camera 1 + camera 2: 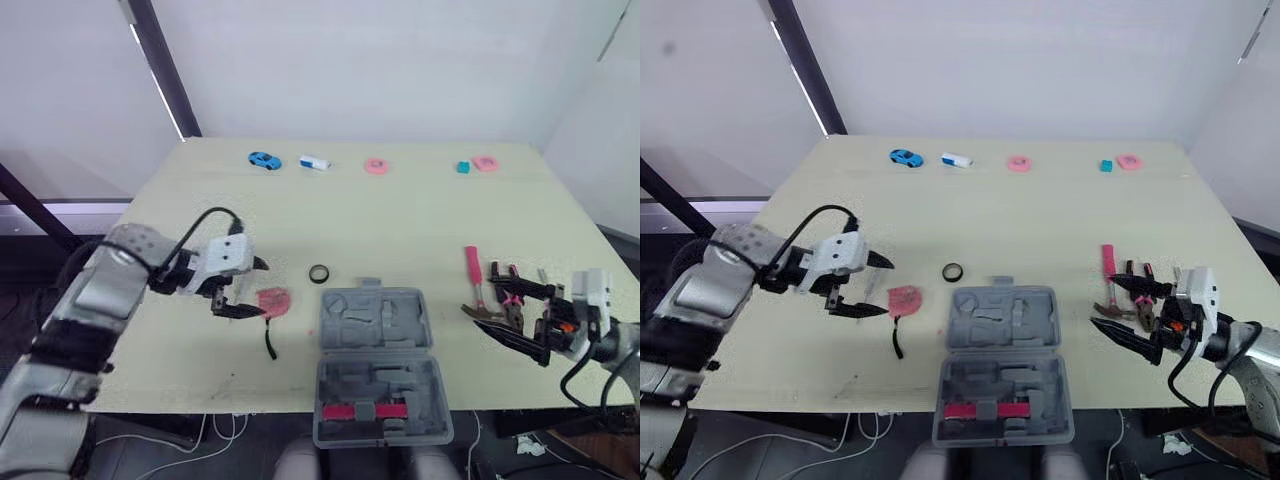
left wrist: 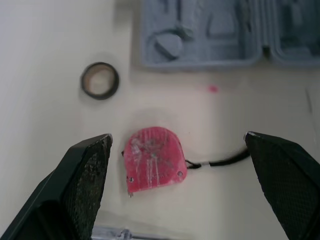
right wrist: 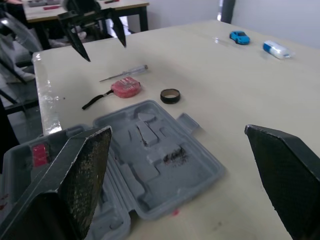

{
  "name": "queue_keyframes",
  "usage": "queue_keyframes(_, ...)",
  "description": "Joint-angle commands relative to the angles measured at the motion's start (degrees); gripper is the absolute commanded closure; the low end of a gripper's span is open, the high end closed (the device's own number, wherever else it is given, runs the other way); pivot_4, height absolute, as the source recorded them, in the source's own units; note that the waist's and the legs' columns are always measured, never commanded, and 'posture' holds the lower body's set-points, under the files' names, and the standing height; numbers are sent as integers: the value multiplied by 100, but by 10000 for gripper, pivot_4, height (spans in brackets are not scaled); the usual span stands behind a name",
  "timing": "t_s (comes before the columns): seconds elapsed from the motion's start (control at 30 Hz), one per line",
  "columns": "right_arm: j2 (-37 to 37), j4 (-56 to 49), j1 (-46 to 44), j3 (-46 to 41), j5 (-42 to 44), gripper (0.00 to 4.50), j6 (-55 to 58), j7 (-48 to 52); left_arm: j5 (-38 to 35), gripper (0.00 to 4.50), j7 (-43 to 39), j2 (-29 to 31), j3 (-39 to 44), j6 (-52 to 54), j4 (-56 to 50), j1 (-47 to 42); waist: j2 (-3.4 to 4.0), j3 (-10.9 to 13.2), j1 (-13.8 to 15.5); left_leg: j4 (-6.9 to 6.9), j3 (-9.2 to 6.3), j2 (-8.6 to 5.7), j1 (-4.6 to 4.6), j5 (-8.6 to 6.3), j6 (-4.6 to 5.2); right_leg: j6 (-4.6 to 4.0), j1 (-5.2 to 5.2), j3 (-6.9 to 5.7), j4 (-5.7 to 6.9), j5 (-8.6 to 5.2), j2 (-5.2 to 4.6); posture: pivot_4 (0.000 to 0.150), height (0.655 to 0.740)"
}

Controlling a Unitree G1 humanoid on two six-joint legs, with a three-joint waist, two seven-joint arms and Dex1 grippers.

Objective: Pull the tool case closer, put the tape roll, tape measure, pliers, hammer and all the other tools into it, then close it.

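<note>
White walls close off the far side of a broad beige table (image 1: 400,220), where a few small toys line the far edge, well apart from the work. Largest of the task's things is the grey tool case (image 1: 375,365), which lies open at the middle of the near edge. Its hinge runs left to right, so its long axis runs from far to near, and the nearer half appears to overhang the table edge. A push on that half could tip the case off. The left gripper (image 1: 250,288) hangs spread wide over the red tape measure (image 2: 152,160), one finger on each side and neither touching it. The right gripper (image 1: 1102,300) is likewise spread and empty, hovering at the hammer (image 1: 472,270) and pliers (image 1: 510,300) to the right of the case. The hammer's pink handle points toward the far edge, its head toward the robot. The tape measure lies flat just left of the case, its black strap trailing toward the near edge. If the fingers close off-centre, I judge the rounded shell could squirt out, or the strap could snag on the way to the case. The black tape roll (image 1: 319,273) lies flat near the case's far left corner. A slim screwdriver (image 3: 122,73) lies just beside the tape measure, where a low finger could knock it.
</note>
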Motion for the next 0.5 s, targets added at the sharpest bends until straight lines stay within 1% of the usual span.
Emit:
queue_keyframes(0.03,17,-20,-168,80,37,206,-29,135,576,0,-389,-160,-477,-628,476,-699,-3,2,20,0,-4,0,-1,0,0,0,0,-2,0,0,3,1500,7395)
queue_keyframes(0.2,69,3,-419,268,77,206,79,179,1239,0,-562,-881,-1192,-1252,1318,-1628,-6,4,26,21,-7,-3,-7,0,0,1,8,1,3,0,1,1500,7395)
queue_keyframes(0.27,97,36,-484,294,42,206,46,170,1418,0,-546,-1127,-1358,-1393,1661,-1875,-9,6,15,32,-7,-7,-10,0,1,4,12,7,4,0,2,1500,7395)
queue_keyframes(0.4,158,69,-552,321,-46,206,-34,74,2169,0,-5,-1791,-1821,-2051,3057,-2603,-14,8,10,40,-13,-7,-11,0,2,5,12,8,11,0,7,1500,7395)
queue_keyframes(0.47,175,64,-543,309,-87,206,-58,20,2381,0,183,-2065,-1925,-2317,3626,-2841,-14,9,4,40,-16,-7,-12,-1,2,8,11,8,12,3,10,1500,7395)
queue_keyframes(0.5,182,61,-540,303,-104,206,-66,-5,2460,0,260,-2172,-1951,-2447,3870,-2933,-14,9,-2,40,-19,-6,-14,-1,3,23,11,8,12,12,11,1500,7395)
